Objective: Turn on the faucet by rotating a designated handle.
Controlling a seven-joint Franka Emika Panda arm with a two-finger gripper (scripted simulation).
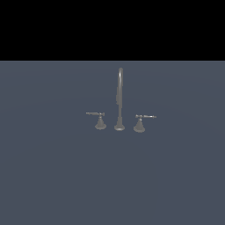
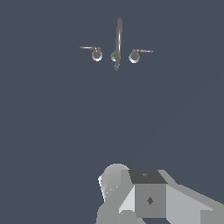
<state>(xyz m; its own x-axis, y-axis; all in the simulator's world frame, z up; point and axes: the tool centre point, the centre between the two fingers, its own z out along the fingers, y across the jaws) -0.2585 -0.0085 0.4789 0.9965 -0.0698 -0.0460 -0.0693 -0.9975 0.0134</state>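
Note:
The faucet (image 1: 119, 99) is a small dull grey set on the flat blue-grey surface, with a tall thin arched spout in the middle. The handle (image 1: 100, 121) stands to the exterior view's left of the spout, a low cone with a thin lever pointing further left. From above, the wrist view shows the faucet (image 2: 118, 41) and the handle (image 2: 96, 54) small and far off. No gripper fingers show in either view. A pale grey blocky piece of the arm (image 2: 148, 197) fills one edge of the wrist view, far from the faucet.
A matching right-hand handle (image 1: 139, 124) stands on the other side of the spout, its lever pointing to the exterior view's right; the wrist view shows this right-hand handle (image 2: 134, 56) too. The blue-grey surface (image 1: 52, 176) spreads all around the faucet.

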